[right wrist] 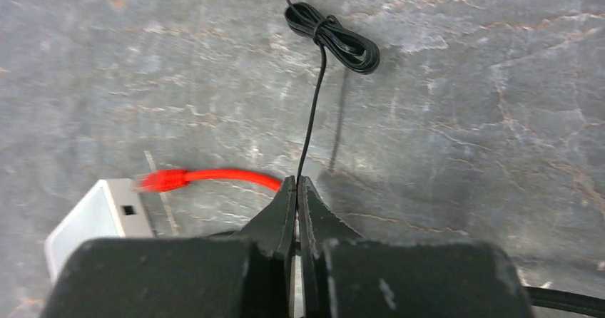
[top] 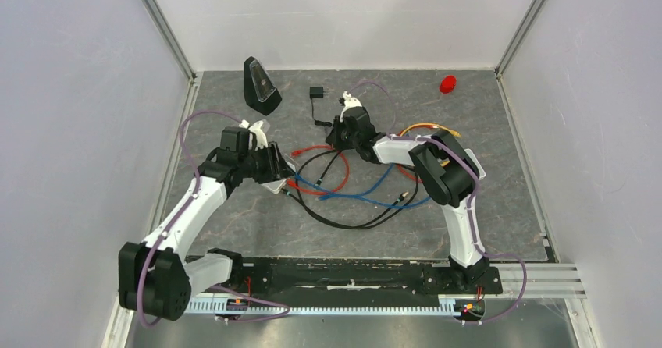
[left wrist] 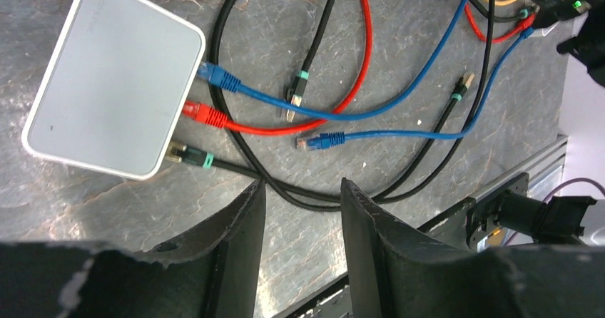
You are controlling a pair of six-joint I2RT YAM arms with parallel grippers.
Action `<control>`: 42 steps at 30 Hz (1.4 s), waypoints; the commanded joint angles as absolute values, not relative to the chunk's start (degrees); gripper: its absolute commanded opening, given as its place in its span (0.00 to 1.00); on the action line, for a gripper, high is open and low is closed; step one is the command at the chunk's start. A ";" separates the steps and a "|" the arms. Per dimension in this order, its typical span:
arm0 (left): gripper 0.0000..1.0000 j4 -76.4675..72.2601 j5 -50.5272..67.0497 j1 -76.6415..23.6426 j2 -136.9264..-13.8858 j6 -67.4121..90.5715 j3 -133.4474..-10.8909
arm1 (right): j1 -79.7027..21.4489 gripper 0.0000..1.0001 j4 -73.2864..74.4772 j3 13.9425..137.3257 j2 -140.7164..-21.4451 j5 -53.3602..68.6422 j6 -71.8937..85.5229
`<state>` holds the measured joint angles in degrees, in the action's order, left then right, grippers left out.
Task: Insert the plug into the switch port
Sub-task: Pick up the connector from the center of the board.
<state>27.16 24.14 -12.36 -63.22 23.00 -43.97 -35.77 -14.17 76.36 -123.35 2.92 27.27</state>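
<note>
Right tool (right wrist: pixel 296 187) is pinched together on the thin black cable (right wrist: pixel 312 111), and the plug itself is hidden. The switch port (right wrist: pixel 128 209) sits in the pale box (right wrist: pixel 85 222) on the desk (right wrist: pixel 464 118), just lower left. Left tool (left wrist: pixel 301 190) stands apart, empty, near the box. Best bet: brace the box, line up square, push slowly.

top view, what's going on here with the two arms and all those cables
Two robot arms are working on getting a plug into the small white box. The right gripper is shut on a thin black cord that runs off to a tied coil. The left gripper hovers open beside the box, holding nothing. A blue plug, a red plug and a black plug sit in the box's edge.
</note>
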 commanded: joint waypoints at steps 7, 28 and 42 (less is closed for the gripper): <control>0.49 5.03 26.30 -12.57 -71.17 32.35 -43.96 | -35.41 0.00 -40.10 67.65 -116.60 8.75 45.97; 0.53 -21.94 28.86 -20.81 -87.12 33.14 -43.88 | -35.31 0.00 -72.25 49.23 -113.73 9.74 75.33; 0.02 -26.60 29.98 -21.99 -90.60 34.93 -44.09 | -35.34 0.02 -75.86 43.62 -111.71 7.97 75.16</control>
